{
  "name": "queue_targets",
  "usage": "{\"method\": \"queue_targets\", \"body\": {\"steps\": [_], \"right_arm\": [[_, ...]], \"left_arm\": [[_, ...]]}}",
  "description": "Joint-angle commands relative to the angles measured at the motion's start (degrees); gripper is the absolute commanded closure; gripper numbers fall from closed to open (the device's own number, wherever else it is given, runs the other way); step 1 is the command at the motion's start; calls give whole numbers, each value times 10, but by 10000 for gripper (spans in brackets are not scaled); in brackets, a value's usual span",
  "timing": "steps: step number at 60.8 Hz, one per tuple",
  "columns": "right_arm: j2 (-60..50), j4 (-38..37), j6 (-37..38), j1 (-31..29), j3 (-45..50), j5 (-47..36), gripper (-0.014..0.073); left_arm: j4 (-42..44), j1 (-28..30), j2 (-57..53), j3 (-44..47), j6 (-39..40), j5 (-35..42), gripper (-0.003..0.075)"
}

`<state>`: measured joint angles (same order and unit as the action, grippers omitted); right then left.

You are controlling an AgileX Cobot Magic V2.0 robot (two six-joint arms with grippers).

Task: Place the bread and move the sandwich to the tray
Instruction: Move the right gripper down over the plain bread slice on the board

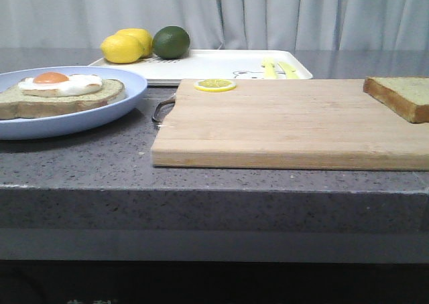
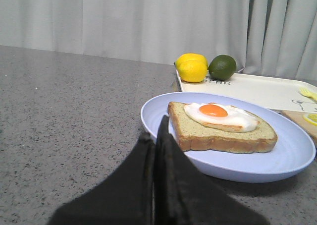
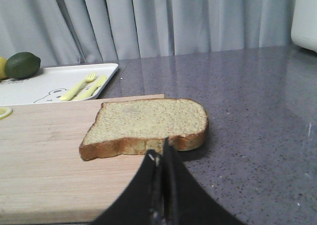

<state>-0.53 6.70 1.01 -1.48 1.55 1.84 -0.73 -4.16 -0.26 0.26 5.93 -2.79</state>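
The bread (image 1: 402, 94) lies at the right end of the wooden cutting board (image 1: 281, 126); the right wrist view shows the bread (image 3: 148, 123) partly overhanging the board's edge. My right gripper (image 3: 161, 153) is shut and empty, just short of the bread's near crust. The sandwich (image 1: 60, 93), one slice with a fried egg, sits on the pale-blue plate (image 1: 100, 113) at the left; it also shows in the left wrist view (image 2: 220, 128). My left gripper (image 2: 157, 136) is shut and empty, at the plate's near rim (image 2: 153, 116). The white tray (image 1: 221, 64) lies behind the board. Neither gripper shows in the front view.
Two lemons (image 1: 124, 47) and an avocado (image 1: 171, 41) sit on the tray's left end, yellow cutlery (image 1: 278, 69) on its right. A lemon slice (image 1: 215, 85) lies on the board's far left corner. A white appliance (image 3: 304, 17) stands at the far right.
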Motion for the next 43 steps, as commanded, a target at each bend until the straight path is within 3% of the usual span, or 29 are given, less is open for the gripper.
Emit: {"method": "queue_targets", "body": {"steps": [1, 43], "right_arm": [[-11, 0, -3, -2, -2, -50, 662], [-11, 0, -3, -2, -2, -55, 662]], "left_arm": [[1, 2, -12, 1, -2, 49, 741], [1, 2, -12, 1, -2, 50, 741]]}}
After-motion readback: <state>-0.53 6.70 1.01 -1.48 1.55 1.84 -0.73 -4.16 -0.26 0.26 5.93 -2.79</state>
